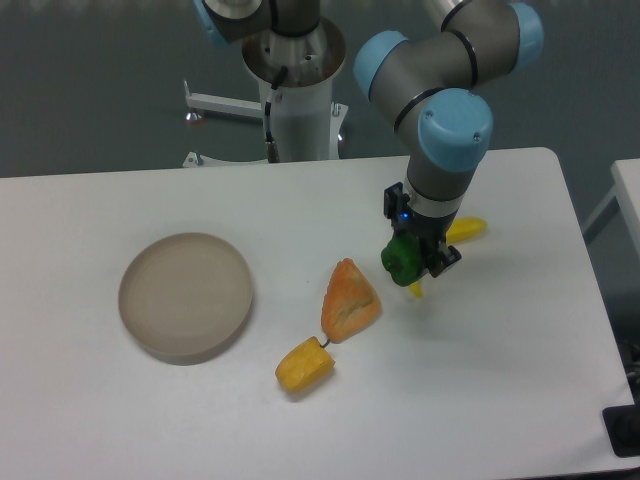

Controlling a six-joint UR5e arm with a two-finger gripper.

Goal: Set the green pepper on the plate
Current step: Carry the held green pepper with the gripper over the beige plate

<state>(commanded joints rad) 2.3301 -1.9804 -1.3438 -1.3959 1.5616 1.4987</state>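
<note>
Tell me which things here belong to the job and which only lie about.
Job:
- green pepper, held in the claw
- plate, nothing on it

Only lying about:
- orange wedge
- yellow pepper with stem
- yellow piece behind the claw, partly hidden

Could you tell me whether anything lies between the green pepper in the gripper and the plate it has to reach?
Yes: the orange wedge piece lies on the table roughly between the green pepper, held in the gripper, and the plate. The pepper looks lifted, so it could probably pass over.
</note>
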